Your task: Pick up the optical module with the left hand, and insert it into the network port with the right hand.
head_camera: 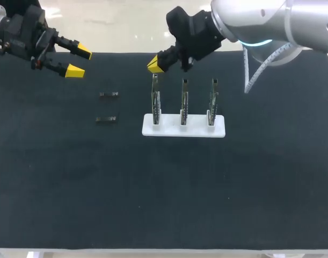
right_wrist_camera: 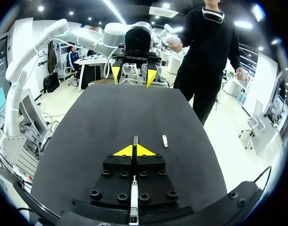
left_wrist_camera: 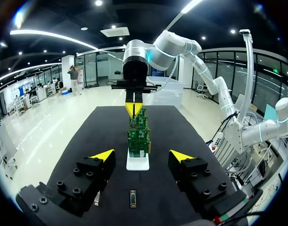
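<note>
Two small dark optical modules [head_camera: 108,94] [head_camera: 106,119] lie on the black mat, left of a white base [head_camera: 183,130] that holds three upright circuit boards [head_camera: 184,102] with ports at their tops. My left gripper [head_camera: 79,61] hovers open at the far left, empty; from its wrist both modules [left_wrist_camera: 132,197] [left_wrist_camera: 97,197] lie under it and the boards [left_wrist_camera: 138,141] stand in a row ahead. My right gripper [head_camera: 154,63] is shut just above the leftmost board's top, with nothing seen in it. Its closed tips [right_wrist_camera: 134,149] point along the mat toward the left gripper [right_wrist_camera: 133,75], with one module [right_wrist_camera: 165,141] beside them.
The black mat [head_camera: 164,188] covers the whole table, with bare room in front of the base and to its right. A person stands beyond the table's edge beside the mat and does not reach over it.
</note>
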Motion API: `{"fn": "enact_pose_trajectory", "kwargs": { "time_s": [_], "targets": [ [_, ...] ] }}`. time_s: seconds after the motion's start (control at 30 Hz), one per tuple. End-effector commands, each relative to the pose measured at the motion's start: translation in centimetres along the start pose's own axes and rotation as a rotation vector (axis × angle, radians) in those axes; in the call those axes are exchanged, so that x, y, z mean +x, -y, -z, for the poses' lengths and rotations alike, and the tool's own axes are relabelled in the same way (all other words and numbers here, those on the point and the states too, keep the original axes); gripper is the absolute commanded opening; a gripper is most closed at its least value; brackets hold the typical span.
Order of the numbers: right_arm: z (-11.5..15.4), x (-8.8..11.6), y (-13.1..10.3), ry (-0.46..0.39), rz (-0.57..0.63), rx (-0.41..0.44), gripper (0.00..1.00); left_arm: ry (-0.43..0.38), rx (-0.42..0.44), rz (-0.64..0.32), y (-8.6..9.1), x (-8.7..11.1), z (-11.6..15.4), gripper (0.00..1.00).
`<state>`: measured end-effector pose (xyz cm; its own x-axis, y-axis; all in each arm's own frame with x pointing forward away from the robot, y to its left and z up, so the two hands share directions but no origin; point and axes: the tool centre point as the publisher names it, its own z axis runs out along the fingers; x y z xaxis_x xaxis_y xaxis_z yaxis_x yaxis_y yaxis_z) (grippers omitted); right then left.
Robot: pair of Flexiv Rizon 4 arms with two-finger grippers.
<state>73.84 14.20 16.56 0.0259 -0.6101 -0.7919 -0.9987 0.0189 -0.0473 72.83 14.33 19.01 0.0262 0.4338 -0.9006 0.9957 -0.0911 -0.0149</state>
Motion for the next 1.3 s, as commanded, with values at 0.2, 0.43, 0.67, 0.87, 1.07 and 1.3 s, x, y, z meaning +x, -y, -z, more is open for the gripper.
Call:
{"fn": "enact_pose_trajectory", "kwargs": {
  "time_s": [0.2,0.43,0.67,0.87,1.07,1.3],
  "targets": [
    [-0.6,0.7,-0.1,-0.002,0.002,0.002,0.0,-0.004,0.001,0.001,-0.1,0.0,0.0,1.0],
    [-1.1,1.3,-0.2,-0.003,0.002,0.004,0.0,-0.004,0.001,0.001,-0.1,0.0,0.0,1.0],
    [-1.3,1.6,-0.3,-0.007,0.008,0.003,0.0,-0.004,0.001,0.001,-0.1,0.0,0.0,1.0],
    [-0.6,0.8,-0.1,-0.022,0.011,0.001,0.0,-0.004,0.001,0.001,-0.1,0.0,0.0,1.0],
    [-0.4,0.8,-0.1,-0.026,0.009,0.0,0.0,-0.004,0.001,0.001,-0.1,0.0,0.0,1.0],
    [-0.1,1.0,-0.2,-0.033,0.002,-0.005,0.0,-0.004,0.001,0.001,-0.1,0.0,0.0,1.0]
  ]
}}
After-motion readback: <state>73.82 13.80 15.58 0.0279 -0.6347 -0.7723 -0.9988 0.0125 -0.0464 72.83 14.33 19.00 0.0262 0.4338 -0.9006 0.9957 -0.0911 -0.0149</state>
